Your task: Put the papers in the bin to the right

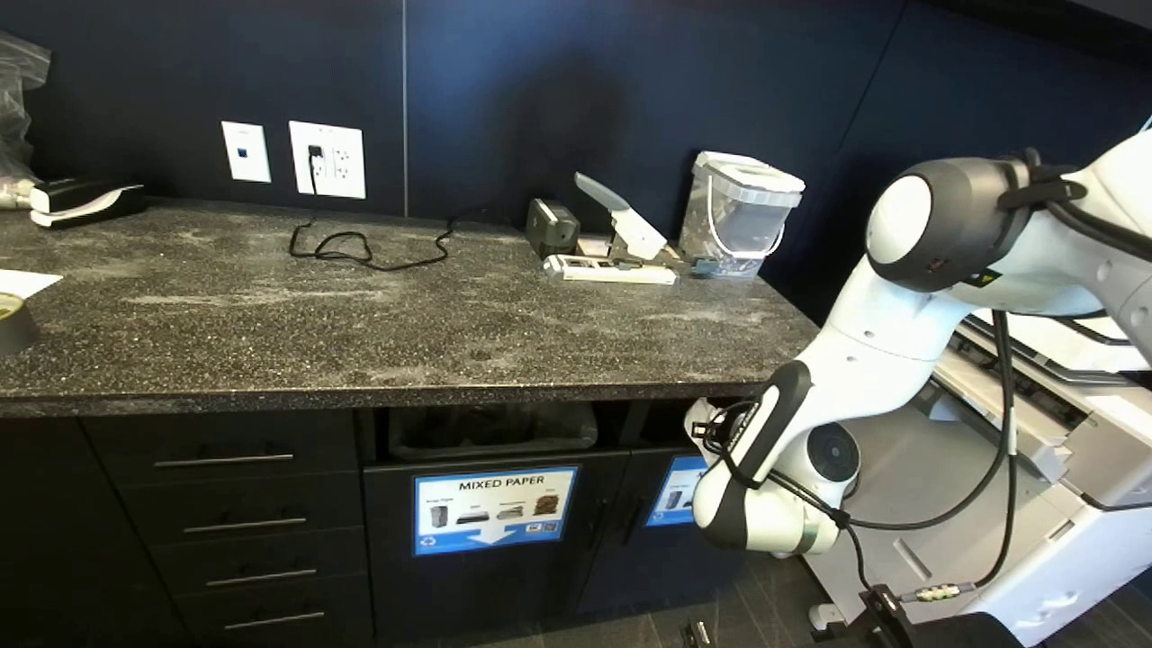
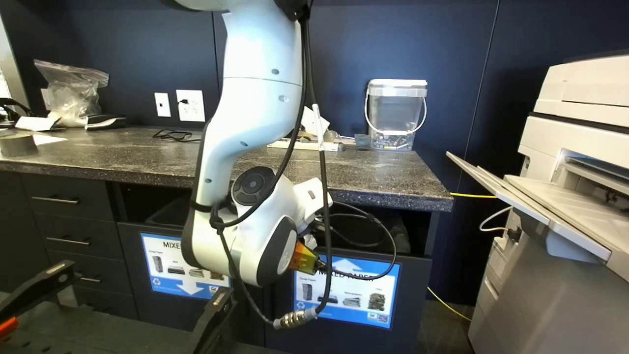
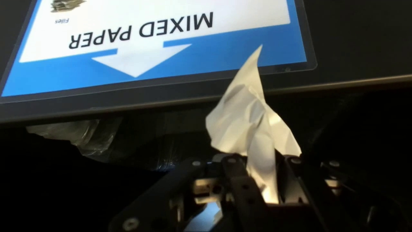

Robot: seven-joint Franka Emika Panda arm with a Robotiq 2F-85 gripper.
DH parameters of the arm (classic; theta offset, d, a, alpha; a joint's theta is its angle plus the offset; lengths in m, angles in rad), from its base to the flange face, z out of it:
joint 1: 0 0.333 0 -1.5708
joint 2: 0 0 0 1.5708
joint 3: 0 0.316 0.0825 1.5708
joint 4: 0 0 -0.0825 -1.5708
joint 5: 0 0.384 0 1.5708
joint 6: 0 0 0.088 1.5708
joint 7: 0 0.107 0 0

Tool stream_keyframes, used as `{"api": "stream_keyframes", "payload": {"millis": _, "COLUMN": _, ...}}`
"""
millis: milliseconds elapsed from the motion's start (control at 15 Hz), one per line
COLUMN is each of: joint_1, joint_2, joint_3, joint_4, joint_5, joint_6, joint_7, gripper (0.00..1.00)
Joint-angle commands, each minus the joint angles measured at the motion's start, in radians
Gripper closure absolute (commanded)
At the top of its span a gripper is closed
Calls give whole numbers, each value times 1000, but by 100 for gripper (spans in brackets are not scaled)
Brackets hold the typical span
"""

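Note:
A crumpled white paper (image 3: 248, 125) sticks out from between my fingers in the wrist view. My gripper (image 3: 261, 161) is shut on it. The right bin's front carries a blue and white mixed paper sign (image 2: 346, 295), and its dark opening (image 2: 363, 226) lies under the counter. The arm's end reaches toward that opening, and the fingers are hidden in both exterior views. In the wrist view the paper hangs beside the sign (image 3: 141, 32) and over the dark opening, with some clear liner (image 3: 77, 132) showing. How deep the paper sits is hard to tell.
The dark counter (image 1: 405, 333) overhangs the bins. A left bin (image 1: 495, 441) has a similar sign. A printer (image 2: 565, 196) stands to the right. On the counter are a lidded bucket (image 2: 397, 115), a stapler (image 1: 85, 200), a white sheet (image 1: 27, 281) and a tape roll (image 2: 18, 145).

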Motion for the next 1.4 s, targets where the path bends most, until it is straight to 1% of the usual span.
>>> {"api": "stream_keyframes", "payload": {"millis": 0, "joint_1": 26, "joint_2": 70, "joint_3": -7, "joint_4": 120, "joint_5": 30, "joint_6": 38, "joint_7": 34, "gripper": 86}}
{"api": "stream_keyframes", "payload": {"millis": 467, "joint_1": 49, "joint_2": 135, "joint_3": -5, "joint_4": 263, "joint_5": 32, "joint_6": 14, "joint_7": 41, "gripper": 86}}
{"api": "stream_keyframes", "payload": {"millis": 800, "joint_1": 54, "joint_2": 175, "joint_3": -5, "joint_4": 320, "joint_5": 30, "joint_6": -10, "joint_7": 48, "gripper": 86}}
{"api": "stream_keyframes", "payload": {"millis": 867, "joint_1": 55, "joint_2": 178, "joint_3": -5, "joint_4": 325, "joint_5": 26, "joint_6": -14, "joint_7": 49, "gripper": 60}}
{"api": "stream_keyframes", "payload": {"millis": 933, "joint_1": 60, "joint_2": 182, "joint_3": -8, "joint_4": 332, "joint_5": 28, "joint_6": -19, "joint_7": 44, "gripper": 61}}
{"api": "stream_keyframes", "payload": {"millis": 1000, "joint_1": 62, "joint_2": 185, "joint_3": -9, "joint_4": 338, "joint_5": 27, "joint_6": -22, "joint_7": 42, "gripper": 60}}
{"api": "stream_keyframes", "payload": {"millis": 1067, "joint_1": 66, "joint_2": 187, "joint_3": -10, "joint_4": 342, "joint_5": 28, "joint_6": -28, "joint_7": 39, "gripper": 54}}
{"api": "stream_keyframes", "payload": {"millis": 1333, "joint_1": 74, "joint_2": 185, "joint_3": -13, "joint_4": 348, "joint_5": 28, "joint_6": -38, "joint_7": 34, "gripper": 22}}
